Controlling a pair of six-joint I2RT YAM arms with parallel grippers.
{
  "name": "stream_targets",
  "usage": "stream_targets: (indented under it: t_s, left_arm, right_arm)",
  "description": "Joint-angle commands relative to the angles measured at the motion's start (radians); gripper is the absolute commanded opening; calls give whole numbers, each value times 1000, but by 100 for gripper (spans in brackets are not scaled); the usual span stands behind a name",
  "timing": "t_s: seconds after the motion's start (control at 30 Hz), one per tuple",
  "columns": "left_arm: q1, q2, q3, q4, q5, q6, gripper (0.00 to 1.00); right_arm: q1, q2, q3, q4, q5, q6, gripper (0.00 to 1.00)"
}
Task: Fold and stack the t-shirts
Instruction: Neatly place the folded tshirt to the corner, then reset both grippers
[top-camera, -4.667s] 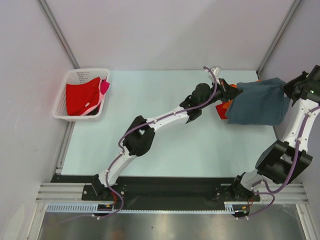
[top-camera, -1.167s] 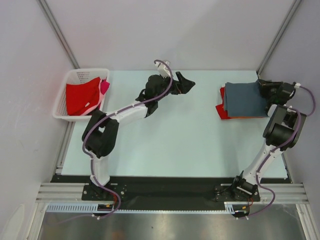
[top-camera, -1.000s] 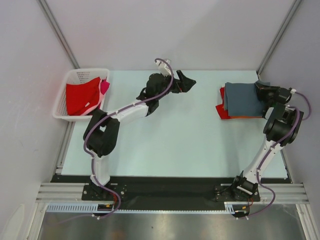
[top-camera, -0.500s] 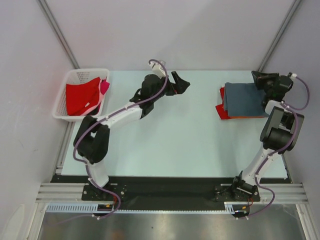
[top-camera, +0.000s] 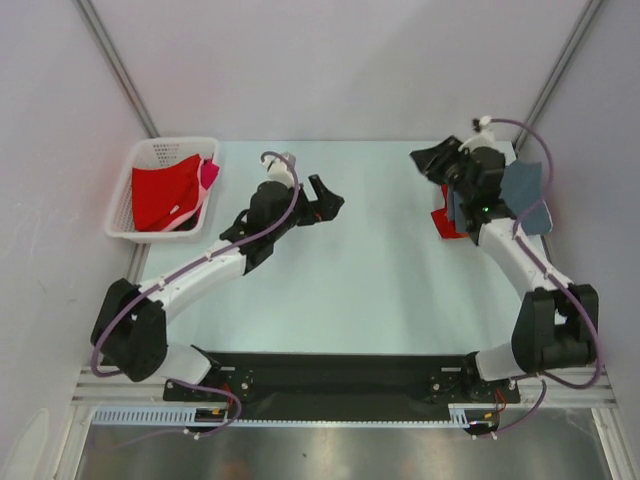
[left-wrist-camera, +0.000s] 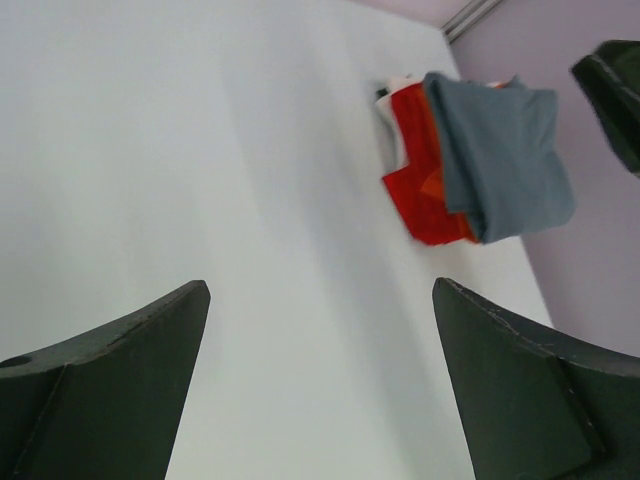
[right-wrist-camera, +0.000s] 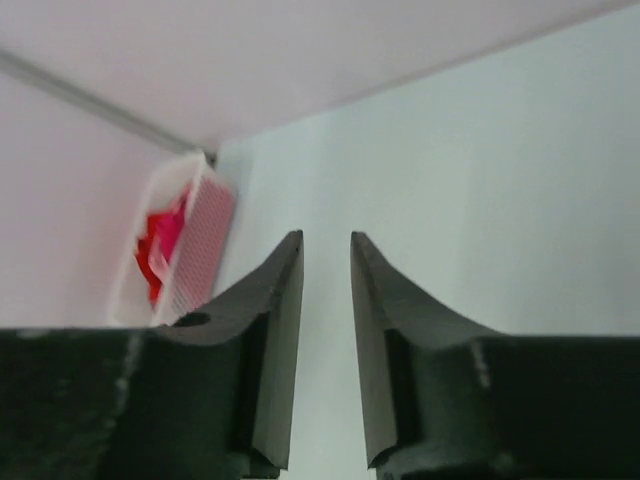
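Observation:
A folded stack of t-shirts lies at the table's right side, with a slate-grey shirt (top-camera: 524, 188) on top of a red one (top-camera: 442, 222). The left wrist view shows that stack too: grey shirt (left-wrist-camera: 500, 150), red shirt (left-wrist-camera: 412, 195), and a sliver of orange (left-wrist-camera: 433, 184) between them. My right gripper (top-camera: 427, 160) hovers just left of the stack; its jaws (right-wrist-camera: 326, 236) stand a narrow gap apart with nothing between them. My left gripper (top-camera: 328, 196) is over the table's middle, wide open (left-wrist-camera: 320, 285) and empty. More red (top-camera: 160, 198) and pink (top-camera: 209, 174) shirts lie in the basket.
A white lattice basket (top-camera: 128, 210) sits at the table's far left edge and shows in the right wrist view as the basket (right-wrist-camera: 200, 240). Purple walls and grey corner posts enclose the table. Bare table stretches between the two grippers.
The right gripper has let go of the grey shirt, parted its jaws and swung left off the stack. The left arm has drawn back toward the near left, now open.

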Motion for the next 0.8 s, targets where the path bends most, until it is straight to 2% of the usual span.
stream_targets:
  t_s: [0.0,0.03,0.13,0.17,0.27,0.37,0.5,0.57,0.67,0.77]
  left_arm:
    - [-3,-109,-93,-62,-56,33,100]
    - [-3,-129,-116,-65,-59,40,100]
    - [-5,-221,-220,-65,-74,71,100]
    - [-5,-250,-248,-62,-74,79,100]
    - [-8,-352,-358,-53,-76,126,100]
    - [-18,-463,-473,-44,-157,160,100]
    - [-31,-582,-642,51,-208,192,100]
    - [-31,-599,-655,48,-222,214,100]
    - [-31,-591,-661,24,-229,222,100]
    - [-37,-588,-714,79,-222,153,100]
  right_arm:
    - [128,-131,-76,-124,205,-258,32]
    - [154,-160,-126,-128,215,-282,34]
    - [249,-266,-238,-132,256,-346,48]
    - [266,-291,-333,-106,267,-354,63]
    - [306,-383,-483,-63,276,-343,89]
    - [344,-428,-547,-90,286,-329,97]
    - [390,-470,-610,-167,390,-351,100]
    - [409,-492,-625,-208,414,-351,100]
    - [419,-489,-697,-146,387,-351,100]
    - [421,-431,-720,-86,370,-326,100]
